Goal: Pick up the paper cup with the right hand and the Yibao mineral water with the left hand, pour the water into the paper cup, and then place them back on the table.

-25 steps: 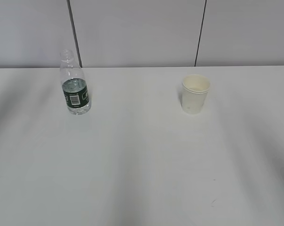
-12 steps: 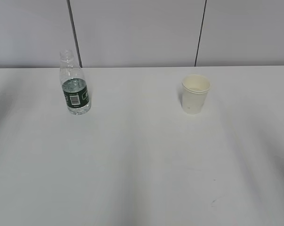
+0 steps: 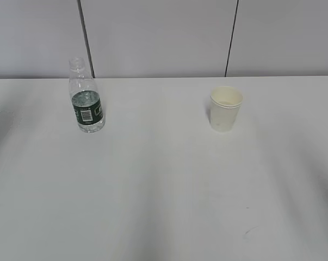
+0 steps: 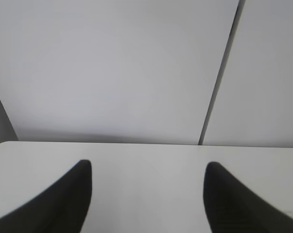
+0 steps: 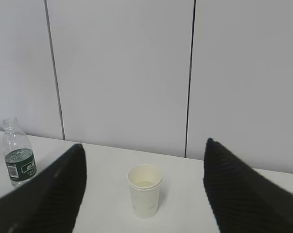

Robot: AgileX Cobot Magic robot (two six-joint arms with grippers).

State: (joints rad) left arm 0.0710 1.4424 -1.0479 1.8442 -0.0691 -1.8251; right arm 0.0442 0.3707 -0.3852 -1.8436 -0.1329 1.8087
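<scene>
Over the last second we see nothing shift: Yibao mineral water bottle (image 3: pixel 86 98) upright at left of the tabletop (image 3: pixel 164 196), paper cup (image 3: pixel 226 107) upright, well apart to its right. Left gripper (image 4: pixel 146 194) and right gripper (image 5: pixel 144 194) both spread wide, empty. No grasp begun yet.

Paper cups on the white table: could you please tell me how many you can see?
1. The small cream-white paper cup stands upright on the right half of the white table, apart from the clear plastic bottle at left. Nothing appears hidden.
</scene>
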